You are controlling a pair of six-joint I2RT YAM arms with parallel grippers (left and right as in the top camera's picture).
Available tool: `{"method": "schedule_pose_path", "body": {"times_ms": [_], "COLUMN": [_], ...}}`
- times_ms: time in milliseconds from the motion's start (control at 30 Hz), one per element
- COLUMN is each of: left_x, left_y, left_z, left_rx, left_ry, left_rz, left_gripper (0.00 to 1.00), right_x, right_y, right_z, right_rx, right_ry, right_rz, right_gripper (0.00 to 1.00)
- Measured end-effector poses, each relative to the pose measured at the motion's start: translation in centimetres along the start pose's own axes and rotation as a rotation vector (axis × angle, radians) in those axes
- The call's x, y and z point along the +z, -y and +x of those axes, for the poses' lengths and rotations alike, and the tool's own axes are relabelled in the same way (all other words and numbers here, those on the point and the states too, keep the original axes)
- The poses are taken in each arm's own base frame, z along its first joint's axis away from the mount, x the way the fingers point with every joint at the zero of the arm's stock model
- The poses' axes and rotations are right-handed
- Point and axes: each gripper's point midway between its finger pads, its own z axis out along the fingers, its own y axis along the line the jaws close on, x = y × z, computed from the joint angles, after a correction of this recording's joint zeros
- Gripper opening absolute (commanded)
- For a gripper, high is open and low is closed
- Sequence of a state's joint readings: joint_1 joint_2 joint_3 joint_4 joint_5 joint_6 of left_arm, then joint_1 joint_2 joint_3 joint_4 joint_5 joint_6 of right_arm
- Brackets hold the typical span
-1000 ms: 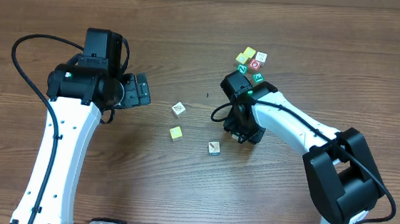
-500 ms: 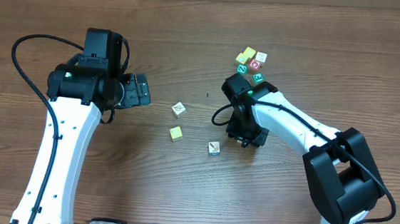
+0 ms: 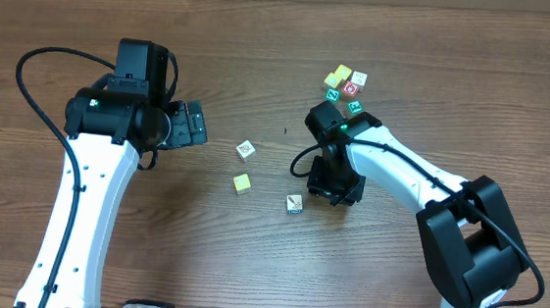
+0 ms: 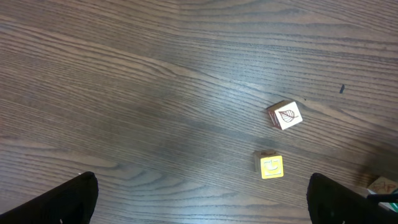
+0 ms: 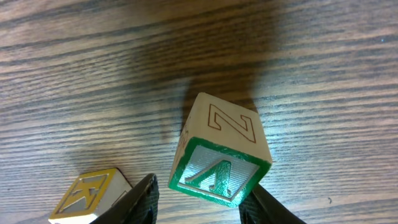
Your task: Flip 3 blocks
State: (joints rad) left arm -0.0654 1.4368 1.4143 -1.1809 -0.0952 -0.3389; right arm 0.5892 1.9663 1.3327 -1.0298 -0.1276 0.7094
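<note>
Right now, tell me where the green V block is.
In the right wrist view, the green V block sits tilted between the fingers of the right gripper, low in the centre of the frame, with a yellow K block just to its left.

Table [image 4: 124, 93]: dark wood grain, bare on left half. Leaf block [image 4: 286, 115]: pale top face with leaf outline, sits rotated to grain, right of centre. Yellow block [image 4: 271, 166]: just below it, apart, not touching, raised mark on top. Third block [image 4: 382, 184]: cropped at right edge, probably another cube, mark unreadable. Dark speck [image 4: 341, 89] upper right. Left gripper [image 4: 200, 200]: fingertips in bottom corners, jaws wide apart, nothing between.
</note>
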Motion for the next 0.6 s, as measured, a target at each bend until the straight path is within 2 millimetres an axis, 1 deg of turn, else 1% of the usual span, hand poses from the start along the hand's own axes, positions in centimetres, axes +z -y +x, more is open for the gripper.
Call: {"method": "schedule_pose_path", "body": {"times_ms": [100, 133, 233, 300, 433, 500, 600], "left_x": [0.0, 0.0, 0.0, 0.0, 0.0, 0.0, 0.0], "left_y": [0.0, 0.0, 0.0, 0.0, 0.0, 0.0, 0.0], "left_z": [0.0, 0.0, 0.0, 0.0, 0.0, 0.0, 0.0], "left_rx": [0.0, 0.0, 0.0, 0.0, 0.0, 0.0, 0.0], "left_ry": [0.0, 0.0, 0.0, 0.0, 0.0, 0.0, 0.0], "left_rz": [0.0, 0.0, 0.0, 0.0, 0.0, 0.0, 0.0], "left_gripper": [1.0, 1.0, 1.0, 1.0, 1.0, 1.0, 1.0], "right_x": [0.0, 0.0, -0.1, -0.2, -0.3, -0.3, -0.3], "right_y": [-0.2, -0.3, 0.0, 0.7, 0.6, 0.4, 0.2], "right_z": [-0.4, -0.6, -1.3, -2.0, -3.1, -3.2, -3.1], "right_rx": [-0.008, -0.006, 0.031, 0.091, 0.144, 0.152, 0.159], "right_ry": [0.014, 0.022, 0.046, 0.069, 0.111, 0.117, 0.121], "right_rz": [-0.011, -0.015, -0.006, 0.012, -0.001, -0.005, -0.006], "right_gripper": [0.44, 0.47, 0.49, 0.47, 0.4, 0.35, 0.33]}}
